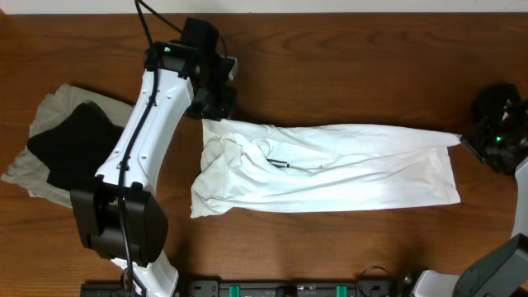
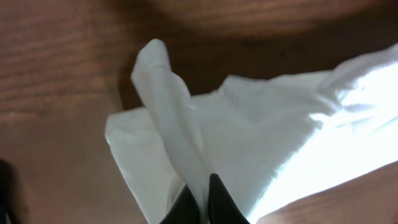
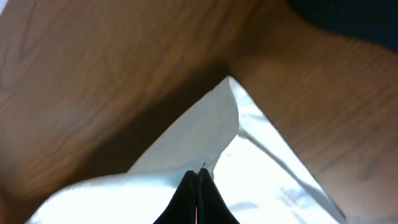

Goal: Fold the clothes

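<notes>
One tiny unreadable tag (image 1: 278, 162), white garment (image 1: 346, 169)

The tabletop (image 1: 346, 82) is brown wood with darker lines running along it. A pale strip (image 1: 330, 4) runs along its far edge. At the near edge sits a black bar (image 1: 264, 289) with small green bits.

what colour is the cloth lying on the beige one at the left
Black; the cloth shows best in the overhead view.
</notes>
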You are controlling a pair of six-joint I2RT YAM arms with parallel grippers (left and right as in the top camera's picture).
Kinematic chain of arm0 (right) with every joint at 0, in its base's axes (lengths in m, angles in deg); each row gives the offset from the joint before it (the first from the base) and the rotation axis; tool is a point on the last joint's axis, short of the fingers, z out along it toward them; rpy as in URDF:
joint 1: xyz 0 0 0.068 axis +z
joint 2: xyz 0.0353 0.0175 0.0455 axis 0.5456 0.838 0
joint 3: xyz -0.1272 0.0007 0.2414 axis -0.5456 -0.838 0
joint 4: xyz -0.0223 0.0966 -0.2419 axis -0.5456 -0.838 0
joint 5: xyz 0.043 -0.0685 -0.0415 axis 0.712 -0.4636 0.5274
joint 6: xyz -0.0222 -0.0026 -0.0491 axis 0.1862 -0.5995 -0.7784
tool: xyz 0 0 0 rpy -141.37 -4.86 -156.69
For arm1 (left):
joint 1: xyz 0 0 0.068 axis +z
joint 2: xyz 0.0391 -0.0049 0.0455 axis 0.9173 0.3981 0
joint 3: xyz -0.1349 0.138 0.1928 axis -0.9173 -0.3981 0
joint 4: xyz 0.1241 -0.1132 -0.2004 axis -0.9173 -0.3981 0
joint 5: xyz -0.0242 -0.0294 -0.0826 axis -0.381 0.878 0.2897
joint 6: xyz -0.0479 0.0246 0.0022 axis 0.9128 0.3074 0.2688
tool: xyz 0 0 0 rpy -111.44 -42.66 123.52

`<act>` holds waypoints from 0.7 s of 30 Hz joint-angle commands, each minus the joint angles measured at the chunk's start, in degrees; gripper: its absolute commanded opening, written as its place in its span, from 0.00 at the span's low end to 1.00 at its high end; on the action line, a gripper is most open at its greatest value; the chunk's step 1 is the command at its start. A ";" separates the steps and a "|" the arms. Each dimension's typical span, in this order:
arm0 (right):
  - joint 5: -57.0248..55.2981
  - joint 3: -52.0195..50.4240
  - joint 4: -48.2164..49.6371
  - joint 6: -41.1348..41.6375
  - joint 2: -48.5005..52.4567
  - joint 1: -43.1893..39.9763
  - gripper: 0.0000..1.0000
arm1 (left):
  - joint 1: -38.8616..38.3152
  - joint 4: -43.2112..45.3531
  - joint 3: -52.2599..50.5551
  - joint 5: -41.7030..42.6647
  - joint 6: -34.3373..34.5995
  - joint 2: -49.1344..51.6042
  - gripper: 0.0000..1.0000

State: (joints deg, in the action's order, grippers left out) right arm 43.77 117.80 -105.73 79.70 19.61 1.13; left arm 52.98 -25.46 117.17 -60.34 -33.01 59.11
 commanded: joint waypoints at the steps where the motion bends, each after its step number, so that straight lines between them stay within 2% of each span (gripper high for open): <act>1: 0.70 0.39 -1.84 -1.66 -0.70 -0.39 0.01 | 0.13 -1.95 0.00 2.10 0.37 0.17 0.06; 4: -2.01 0.37 -3.28 -1.81 -0.66 -0.35 0.01 | 0.09 -4.33 0.00 5.25 0.35 0.17 0.06; 12: -8.22 0.37 -3.43 -2.21 -0.24 -0.35 0.01 | -0.39 -11.17 -0.94 5.46 0.35 0.17 0.06; 21: -10.71 0.35 -3.50 -2.21 4.17 -0.35 0.01 | -0.39 -11.91 -7.37 4.98 0.31 0.17 0.06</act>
State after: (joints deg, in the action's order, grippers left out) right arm 35.05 117.80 -108.99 78.10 22.17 1.08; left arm 52.80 -37.07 111.68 -55.60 -32.99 59.11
